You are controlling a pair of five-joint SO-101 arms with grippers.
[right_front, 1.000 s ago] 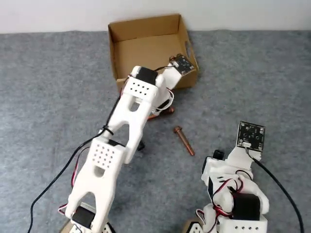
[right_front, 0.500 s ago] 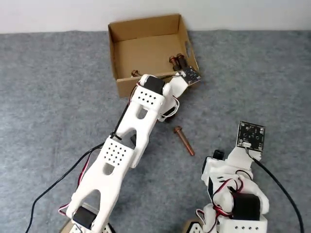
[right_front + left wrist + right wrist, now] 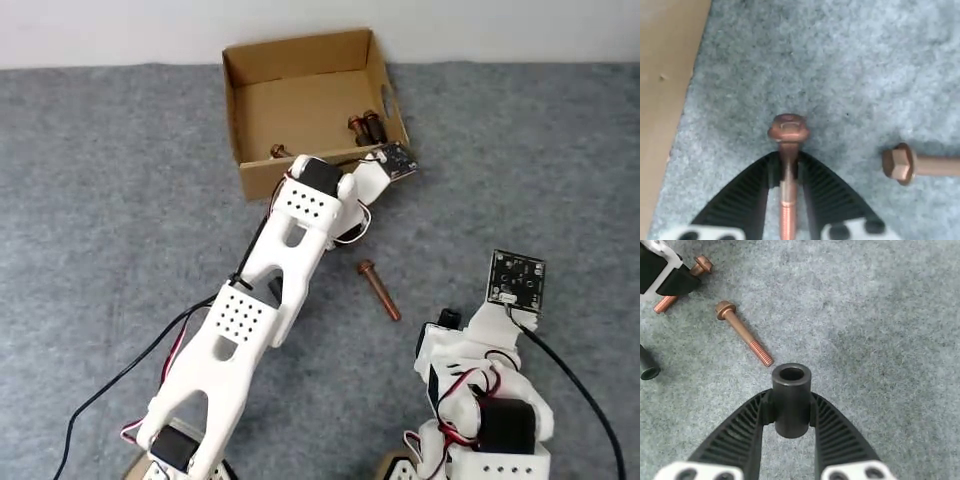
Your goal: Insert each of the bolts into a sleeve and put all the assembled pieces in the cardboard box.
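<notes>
My left gripper (image 3: pixel 787 162) is shut on a copper bolt (image 3: pixel 788 131), whose head sticks out past the fingertips just above the grey mat. It sits close to the cardboard box (image 3: pixel 262 106), in front of its near wall (image 3: pixel 665 100). A second bolt (image 3: pixel 378 290) lies loose on the mat beside it (image 3: pixel 905 164). My right gripper (image 3: pixel 790 400) is shut on a black sleeve (image 3: pixel 791 415), open end up, at the near right of the table. From there I see the loose bolt (image 3: pixel 742 332) and the left gripper (image 3: pixel 670 277) farther off.
Assembled bolt-and-sleeve pieces (image 3: pixel 365 125) lie in the box's right corner, another (image 3: pixel 280 152) along its near wall. A spare black sleeve (image 3: pixel 647 367) lies on the mat near the left arm. Open mat stretches to the right of the box.
The left arm has swung a little right and lowered by the box's near wall, uncovering the pieces inside. The held bolt is now under the arm. The right arm has not moved.
</notes>
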